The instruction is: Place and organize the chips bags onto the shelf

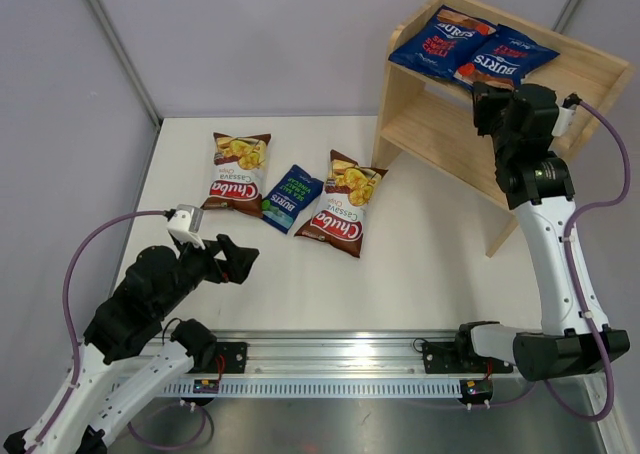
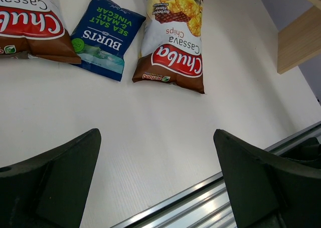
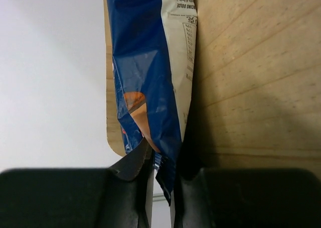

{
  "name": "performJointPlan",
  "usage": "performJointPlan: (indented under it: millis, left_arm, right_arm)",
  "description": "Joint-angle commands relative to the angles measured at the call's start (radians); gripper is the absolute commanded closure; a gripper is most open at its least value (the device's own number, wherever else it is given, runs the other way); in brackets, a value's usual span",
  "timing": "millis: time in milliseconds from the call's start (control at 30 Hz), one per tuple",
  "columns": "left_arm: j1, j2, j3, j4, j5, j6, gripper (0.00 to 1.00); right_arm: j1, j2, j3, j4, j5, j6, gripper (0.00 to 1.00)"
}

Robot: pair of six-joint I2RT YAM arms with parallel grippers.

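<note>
Two dark blue Burts chips bags (image 1: 437,40) (image 1: 505,56) lie on the top tier of the wooden shelf (image 1: 440,124). My right gripper (image 1: 488,94) reaches up to the right-hand one. In the right wrist view the gripper (image 3: 163,162) is shut on the crimped edge of this blue bag (image 3: 150,62), against the shelf's wood (image 3: 251,87). On the table lie a Chuba bag (image 1: 238,172), a green-lettered Burts bag (image 1: 292,198) and a second Chuba bag (image 1: 345,206). My left gripper (image 1: 240,259) hovers open in front of them, nothing between its fingers (image 2: 158,157).
The shelf's lower tier (image 1: 455,139) holds nothing. An aluminium rail (image 1: 330,359) with both arm bases runs along the table's near edge. In the left wrist view the shelf's side panel (image 2: 301,42) shows at the upper right, beyond the nearer Chuba bag (image 2: 173,42).
</note>
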Motion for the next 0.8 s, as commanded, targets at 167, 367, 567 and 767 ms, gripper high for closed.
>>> performJointPlan:
  millis: [167,367,567,767]
  left_arm:
    - [-0.008,-0.015,-0.004,0.029,-0.02,-0.001,0.01]
    - [-0.012,-0.01,-0.004,0.028,-0.02,-0.001,0.01]
    - [-0.012,-0.012,-0.002,0.027,-0.034,-0.007,0.01]
    - [-0.012,0.005,0.002,0.016,-0.059,-0.016,0.01]
  right_arm:
    - [0.0,0.03,0.018,0.005,-0.039,-0.003,0.76]
    - [0.0,-0.024,0.031,-0.048,0.022,-0.035,0.43]
    - [-0.002,-0.05,0.05,-0.11,0.027,-0.06,0.26]
    - [0.0,-0.084,-0.009,-0.105,0.003,-0.049,0.21]
